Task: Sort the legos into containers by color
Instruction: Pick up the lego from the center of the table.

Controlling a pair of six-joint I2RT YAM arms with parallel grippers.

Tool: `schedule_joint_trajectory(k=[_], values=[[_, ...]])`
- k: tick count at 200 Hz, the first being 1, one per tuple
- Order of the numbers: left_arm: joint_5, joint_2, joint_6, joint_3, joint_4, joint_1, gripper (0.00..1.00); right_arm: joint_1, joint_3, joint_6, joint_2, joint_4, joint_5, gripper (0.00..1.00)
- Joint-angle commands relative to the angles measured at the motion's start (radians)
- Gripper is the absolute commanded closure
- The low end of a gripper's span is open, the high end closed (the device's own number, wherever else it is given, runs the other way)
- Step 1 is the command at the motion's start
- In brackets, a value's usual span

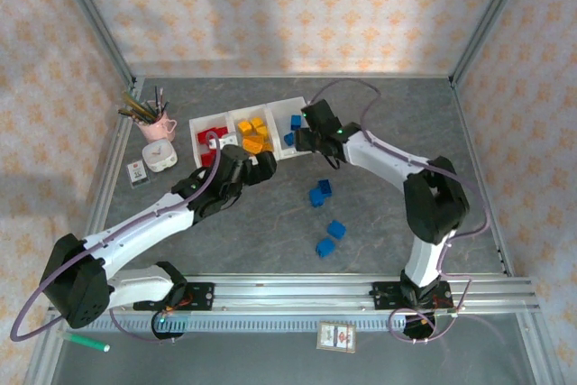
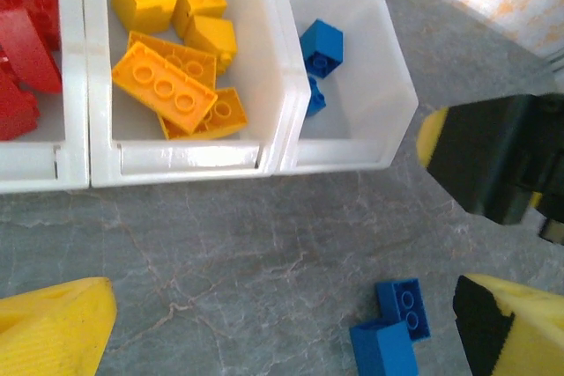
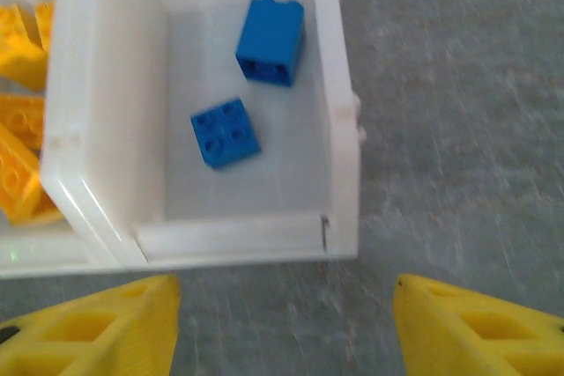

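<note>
Legos (image 1: 255, 132) of three colours sit mostly inside the containers (image 2: 280, 103), a row of three joined white bins standing toward the far edge of the tabletop (image 1: 270, 223), a little left of its middle. We see the red legos (image 1: 213, 135) in the left bin and the yellow legos (image 2: 167, 85) piled in the middle bin. Two blue legos (image 3: 226, 132) lie apart from each other on the floor of the right bin, one studs-up and the other tipped on its side. Several loose blue legos (image 1: 320, 193) lie on the bare tabletop near its centre, well apart from the bins, two of them touching one another and the others nearer the near edge. The right gripper (image 3: 286, 288) hangs just at the near wall of the right bin, its yellow fingers (image 3: 480, 323) spread apart with nothing between them. The left gripper (image 2: 284, 305) hovers over the tabletop just in front of the middle bin, its jaws wide apart and likewise bare, with the pair of touching blue bricks close to its right finger. Left of the containers, near the left edge of the tabletop, we see a pink cup (image 1: 160, 123) of pens and, just in front of it, a small white clock (image 1: 160, 158).
</note>
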Motion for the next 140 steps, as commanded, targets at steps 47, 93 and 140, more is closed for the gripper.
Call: schedule_joint_trajectory(k=[47, 93, 140], values=[[-0.004, 0.028, -0.055, -0.023, 0.067, -0.085, 0.01, -0.001, -0.235, 0.162, -0.122, 0.046, 0.08, 0.26], [0.004, 0.089, -0.066, -0.014, 0.09, -0.116, 0.01, -0.001, -0.261, 0.236, -0.063, 0.072, 0.074, 0.22], [0.002, 0.102, -0.071, -0.015, 0.089, -0.12, 0.01, -0.001, -0.275, 0.27, -0.01, 0.077, 0.081, 0.22]])
